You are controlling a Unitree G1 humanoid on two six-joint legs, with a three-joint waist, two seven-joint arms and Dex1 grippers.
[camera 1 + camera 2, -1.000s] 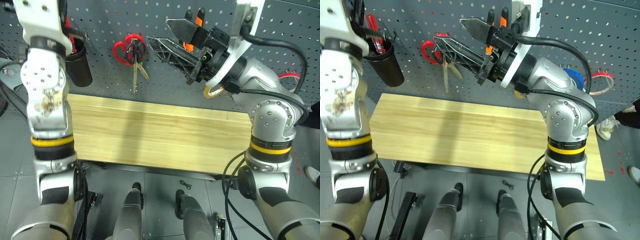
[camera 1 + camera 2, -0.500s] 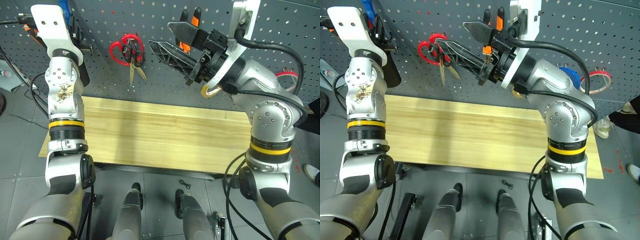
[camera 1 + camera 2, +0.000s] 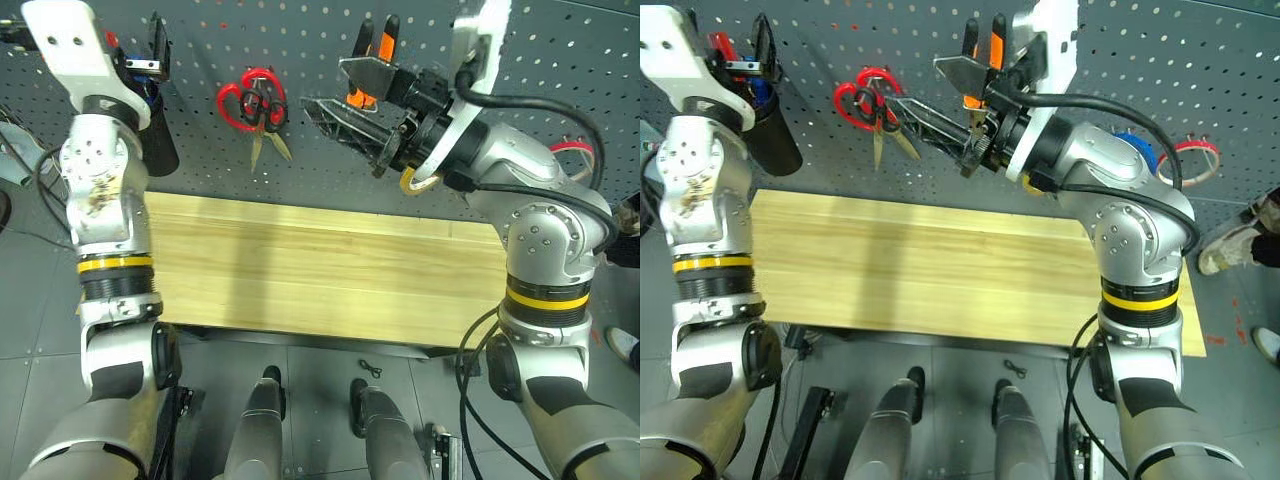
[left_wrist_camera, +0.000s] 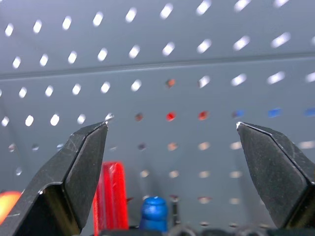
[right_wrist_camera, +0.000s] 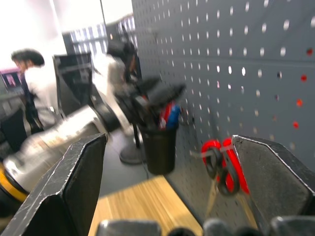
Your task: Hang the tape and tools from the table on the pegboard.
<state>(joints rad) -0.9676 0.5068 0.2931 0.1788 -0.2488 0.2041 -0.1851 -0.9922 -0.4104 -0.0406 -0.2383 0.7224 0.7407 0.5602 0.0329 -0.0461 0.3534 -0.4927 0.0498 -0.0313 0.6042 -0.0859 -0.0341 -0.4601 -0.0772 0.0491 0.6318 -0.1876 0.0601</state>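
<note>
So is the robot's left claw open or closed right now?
Open. The left claw has its two black fingers spread wide apart with bare pegboard between them, gripping nothing.

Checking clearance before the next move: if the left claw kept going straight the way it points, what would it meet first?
Most likely the pegboard: the open left claw faces its bare perforated face, nothing between, though depth is unclear.

Matt perforated metal pegboard (image 3: pixel 300 60); smooth, light planked wooden table (image 3: pixel 320 270).
</note>
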